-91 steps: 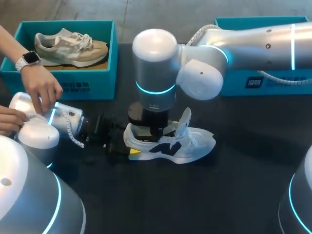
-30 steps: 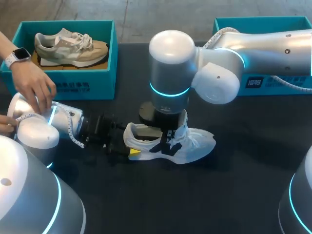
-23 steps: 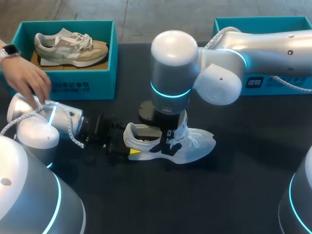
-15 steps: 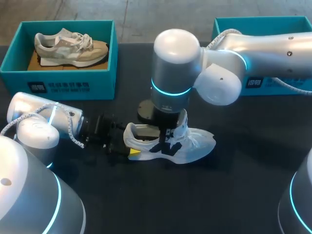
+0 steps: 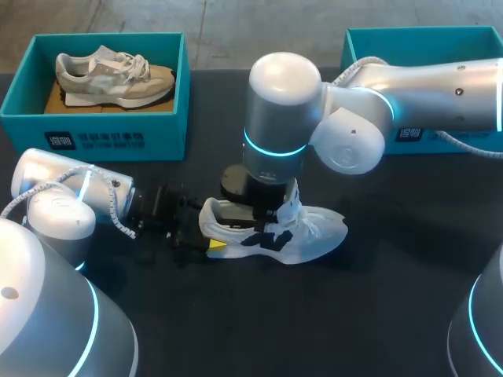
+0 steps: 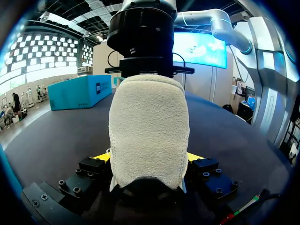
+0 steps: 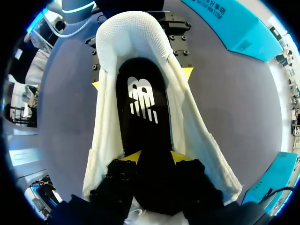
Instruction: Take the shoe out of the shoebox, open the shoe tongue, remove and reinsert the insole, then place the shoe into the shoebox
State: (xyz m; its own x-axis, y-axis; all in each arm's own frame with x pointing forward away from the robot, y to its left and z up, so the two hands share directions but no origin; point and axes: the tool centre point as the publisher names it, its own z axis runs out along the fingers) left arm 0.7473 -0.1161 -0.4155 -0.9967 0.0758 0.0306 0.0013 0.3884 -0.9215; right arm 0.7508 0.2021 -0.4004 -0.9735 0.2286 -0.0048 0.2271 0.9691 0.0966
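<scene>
A white shoe [image 5: 308,228] with dark side marks lies on the black table, toe to the right. My left gripper [image 5: 210,233] comes in low from the left, and its yellow tips press both sides of the heel [image 6: 149,126]. From above, my right gripper [image 5: 266,217] stands in the shoe's mouth. In the right wrist view its tips [image 7: 157,157] stand apart over the black insole [image 7: 143,105], which lies flat inside the shoe [image 7: 115,40]. The left gripper [image 7: 140,78] flanks the heel beyond. The tongue is bunched up beside the right wrist.
A teal shoebox [image 5: 118,141] at the back left holds a beige shoe [image 5: 114,76]. Another teal shoebox [image 5: 393,35] sits at the back right, partly behind my right arm. Bare black table lies in front of the shoe.
My right gripper's fingers have parted over the insole and the arm edged right. The person's hand that rested on my left arm has gone. The left gripper and shoe stay put.
</scene>
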